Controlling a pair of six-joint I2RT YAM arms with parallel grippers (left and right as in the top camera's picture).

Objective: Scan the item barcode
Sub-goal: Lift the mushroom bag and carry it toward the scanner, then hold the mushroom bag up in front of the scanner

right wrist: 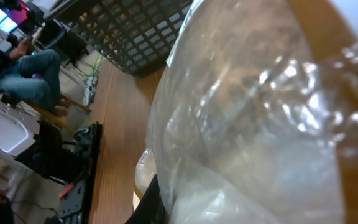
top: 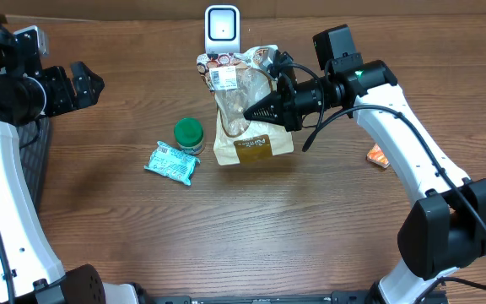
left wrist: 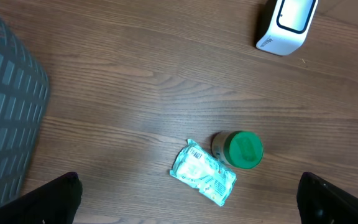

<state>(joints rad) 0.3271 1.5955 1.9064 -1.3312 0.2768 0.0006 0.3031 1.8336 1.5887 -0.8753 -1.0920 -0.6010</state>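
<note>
Right fingers (top: pixel 260 108) clamped clear-brown plastic bag (top: pixel 251 145) | white box scanner (top: pixel 223 25) just beyond them | scan judged unfinished | left fingers (top: pixel 83 78) stood apart

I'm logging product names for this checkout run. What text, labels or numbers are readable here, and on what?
No text reads clearly.
On the scanner: grey lettering on its side, too blurred.
On the bag: white label with barcode and dark label with pale print, both too small.
On the packet: barcode and print, too small.
On the jar: no text visible on its green lid.
</note>
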